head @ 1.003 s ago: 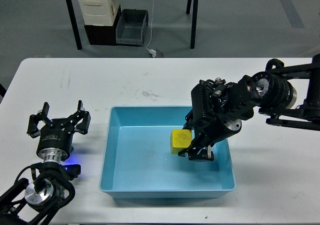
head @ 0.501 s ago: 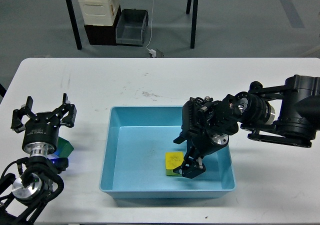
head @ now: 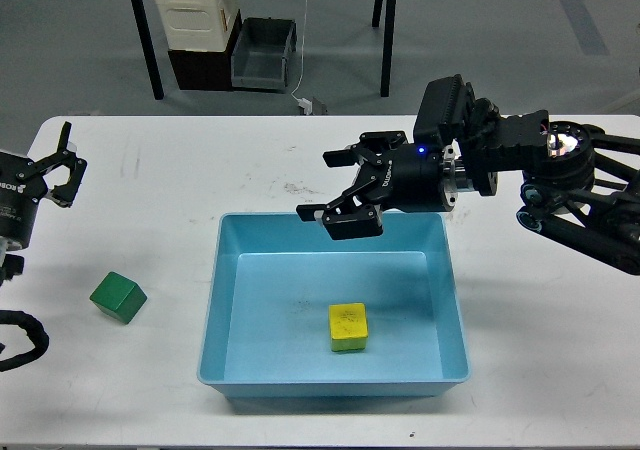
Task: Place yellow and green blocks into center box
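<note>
- The right gripper [head: 345, 188] hung at frame center over the far rim of the blue box [head: 225, 300], jaws spread wide and empty.
- The yellow block [head: 348, 327] lay on the box floor, below the jaws and well apart.
- The left gripper [head: 48, 175], at the left edge, stood open, holding nothing.
- The green block [head: 118, 297] sat on the table [head: 180, 170] left of the box.

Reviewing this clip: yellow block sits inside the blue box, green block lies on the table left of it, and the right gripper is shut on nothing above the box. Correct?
One error: the head view shows the right gripper open, empty, above the blue box. The yellow block is inside; the green block lies on the table left of it.
</note>
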Tool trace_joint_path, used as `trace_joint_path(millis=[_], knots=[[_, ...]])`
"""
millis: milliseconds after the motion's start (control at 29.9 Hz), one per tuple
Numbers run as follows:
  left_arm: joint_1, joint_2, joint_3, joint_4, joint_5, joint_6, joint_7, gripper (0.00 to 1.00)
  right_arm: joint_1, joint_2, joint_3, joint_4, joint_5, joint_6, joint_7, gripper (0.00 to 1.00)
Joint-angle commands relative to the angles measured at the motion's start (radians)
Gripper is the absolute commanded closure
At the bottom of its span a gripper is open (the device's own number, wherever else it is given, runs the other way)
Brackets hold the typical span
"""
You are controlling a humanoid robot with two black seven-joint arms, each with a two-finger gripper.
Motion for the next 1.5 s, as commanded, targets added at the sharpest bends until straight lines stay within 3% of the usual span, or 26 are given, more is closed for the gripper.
trace_joint_path(millis=[0,167,368,535,602,802,1036,1136,1471], knots=[[-0.024,0.095,-0.049,0.007,0.304,-0.008,0.000,0.00,-0.139,0.000,0.195,0.025,0.009,-0.004,0.000,0.00],[-0.119,0.227,-0.066,0.007,0.660,-0.013,0.000,0.00,-0.385,0.028,0.450,0.103,0.104,-0.004,0.000,0.00],[-0.238,0.279,-0.059,0.005,1.197,-0.009,0.000,0.00,-0.598,0.035,0.640,0.224,0.415,-0.001,0.000,0.00],[-0.249,0.309,0.005,-0.011,1.587,-0.022,0.000,0.00,-0.768,0.032,0.800,0.244,0.639,0.014,0.000,0.00],[-0.255,0.338,0.052,-0.039,1.644,-0.022,0.000,0.00,-0.822,0.018,0.829,0.270,0.700,0.016,0.000,0.00],[-0.287,0.575,0.236,-0.177,1.702,-0.026,0.000,0.00,-0.950,-0.101,0.866,0.302,0.975,0.028,0.000,0.00],[-0.338,0.585,0.370,-0.191,1.964,-0.089,0.000,0.00,-1.012,-0.206,0.866,0.279,1.331,0.166,0.000,0.00],[-0.338,0.582,0.407,-0.189,2.029,-0.147,0.000,0.00,-1.042,-0.204,0.869,0.260,1.348,0.192,0.000,0.00],[-0.347,0.573,0.531,-0.142,2.171,-0.148,0.000,0.00,-1.077,-0.193,0.870,0.235,1.351,0.192,0.000,0.00]])
